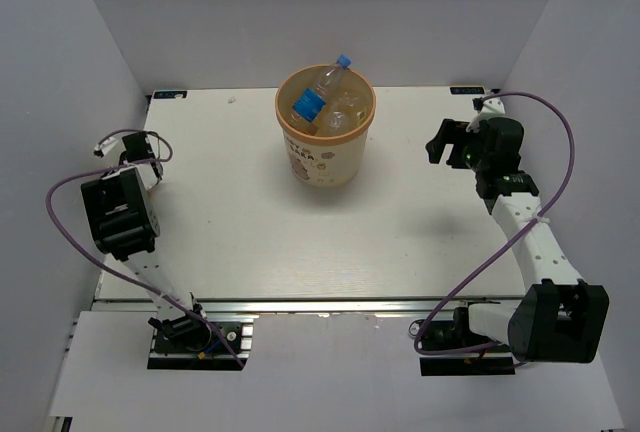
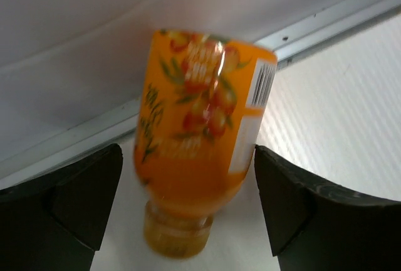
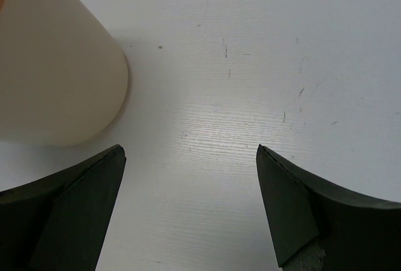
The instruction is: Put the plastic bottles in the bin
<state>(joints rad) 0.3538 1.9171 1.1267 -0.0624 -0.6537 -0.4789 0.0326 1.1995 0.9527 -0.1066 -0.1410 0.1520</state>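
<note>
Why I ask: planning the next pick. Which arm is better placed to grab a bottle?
Left. The left end effector straddles an orange bottle, fingers either side; the right end effector faces only bare table beside the bin.

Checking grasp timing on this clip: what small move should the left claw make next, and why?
Probably close the left claw on the orange bottle: it sits between the open fingers with gaps on both sides, not yet gripped, while the bin already holds other bottles.
</note>
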